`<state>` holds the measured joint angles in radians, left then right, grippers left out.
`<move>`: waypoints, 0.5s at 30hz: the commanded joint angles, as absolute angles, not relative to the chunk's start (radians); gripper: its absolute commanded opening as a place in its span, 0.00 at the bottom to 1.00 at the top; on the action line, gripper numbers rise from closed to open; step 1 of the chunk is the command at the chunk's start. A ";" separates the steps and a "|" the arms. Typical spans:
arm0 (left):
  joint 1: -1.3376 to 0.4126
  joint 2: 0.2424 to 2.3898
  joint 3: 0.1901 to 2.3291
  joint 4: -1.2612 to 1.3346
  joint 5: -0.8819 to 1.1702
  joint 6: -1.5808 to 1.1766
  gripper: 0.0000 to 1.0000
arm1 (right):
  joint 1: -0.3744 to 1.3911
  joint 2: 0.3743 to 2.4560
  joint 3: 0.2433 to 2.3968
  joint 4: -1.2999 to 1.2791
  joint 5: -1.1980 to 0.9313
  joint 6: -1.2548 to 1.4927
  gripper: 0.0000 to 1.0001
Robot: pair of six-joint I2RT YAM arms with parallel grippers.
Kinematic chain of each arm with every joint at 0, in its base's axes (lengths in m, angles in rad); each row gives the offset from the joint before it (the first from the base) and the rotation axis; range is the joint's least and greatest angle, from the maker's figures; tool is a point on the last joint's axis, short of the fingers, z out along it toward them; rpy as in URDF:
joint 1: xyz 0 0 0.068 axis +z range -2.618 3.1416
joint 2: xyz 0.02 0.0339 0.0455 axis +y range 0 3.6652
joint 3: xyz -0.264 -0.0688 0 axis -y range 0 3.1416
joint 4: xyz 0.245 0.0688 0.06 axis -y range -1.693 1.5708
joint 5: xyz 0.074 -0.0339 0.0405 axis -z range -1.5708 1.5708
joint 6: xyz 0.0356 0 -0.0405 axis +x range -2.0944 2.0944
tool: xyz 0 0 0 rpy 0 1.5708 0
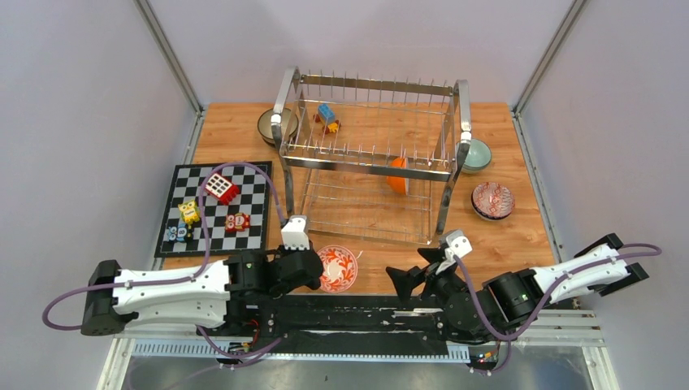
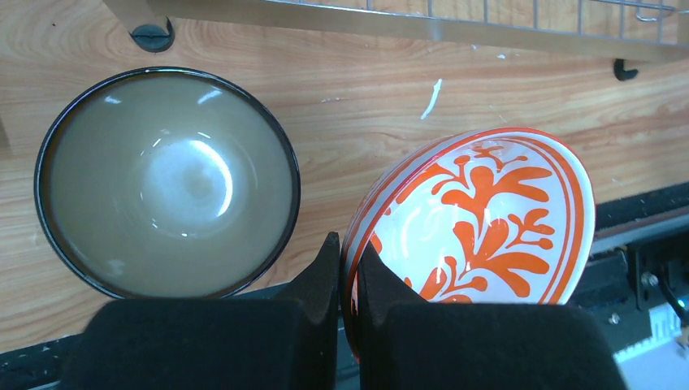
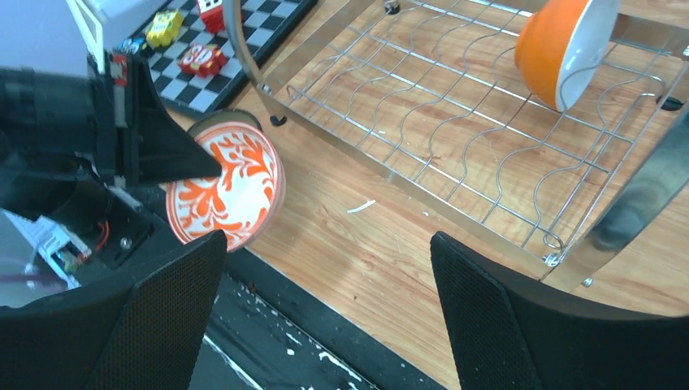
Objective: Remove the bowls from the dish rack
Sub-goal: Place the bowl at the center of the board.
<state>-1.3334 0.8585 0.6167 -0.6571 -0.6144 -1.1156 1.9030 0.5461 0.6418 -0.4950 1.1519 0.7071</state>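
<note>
At the near edge of the table (image 1: 236, 134), the left gripper (image 1: 318, 270) is pinching the rim of an orange-and-white bowl (image 1: 338, 269). Its fingers (image 2: 325, 280) are closing tight, one pad inside the rim and one outside. The bowl is tilting on its edge with its patterned inside turning up and towards the right arm. Whether its lower rim is touching the wood I cannot tell. Just beside it, under the left wrist, an olive-brown bowl (image 2: 166, 183) with a dark rim is sitting upright on the table, apart from the held bowl.

The right gripper (image 1: 416, 272) is hanging wide open and holding nothing, its fingers (image 3: 504, 317) spreading over bare wood in front of the dish rack (image 1: 370, 166).

The rack is standing in the middle of the table. An orange bowl (image 1: 397, 175) with a white inside is leaning on its edge on the lower tier, towards the right end. Outside the rack, a brown bowl (image 1: 272, 123) is sitting by the far-left leg and a mint green bowl (image 1: 477, 154) just beside the right end. A red patterned bowl (image 1: 492, 200) is resting nearer, to the right. Left of the rack, toy blocks (image 1: 221, 188) are lying on a chequered board (image 1: 215, 236).
</note>
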 commanded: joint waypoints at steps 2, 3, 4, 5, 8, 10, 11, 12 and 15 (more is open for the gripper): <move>-1.322 0.996 0.693 -0.568 -0.684 -1.205 0.00 | 1.912 0.582 0.647 -0.508 1.270 0.795 0.98; -1.318 1.027 0.703 -0.565 -0.679 -1.204 0.00 | 1.912 0.600 0.654 -0.508 1.273 0.788 0.98; -1.313 1.056 0.711 -0.559 -0.667 -1.203 0.00 | 1.912 0.616 0.662 -0.508 1.274 0.779 0.98; -1.309 1.081 0.716 -0.548 -0.656 -1.198 0.00 | 1.912 0.632 0.670 -0.509 1.272 0.773 0.98; -1.299 1.143 0.723 -0.505 -0.622 -1.193 0.00 | 1.912 0.674 0.696 -0.547 1.274 0.788 0.98; -1.291 1.172 0.723 -0.480 -0.605 -1.192 0.00 | 1.912 0.700 0.715 -0.587 1.279 0.832 0.98; -1.284 1.185 0.722 -0.468 -0.599 -1.192 0.00 | 1.911 0.712 0.721 -0.600 1.278 0.840 0.99; -1.279 1.196 0.721 -0.459 -0.595 -1.192 0.00 | 1.911 0.722 0.725 -0.606 1.278 0.846 0.99; -1.266 1.223 0.711 -0.431 -0.587 -1.192 0.00 | 1.911 0.747 0.727 -0.613 1.274 0.859 0.99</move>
<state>-1.2850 1.2034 0.6868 -0.5320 -0.5846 -1.1637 1.9030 0.7258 0.6987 -0.5503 1.2434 0.8078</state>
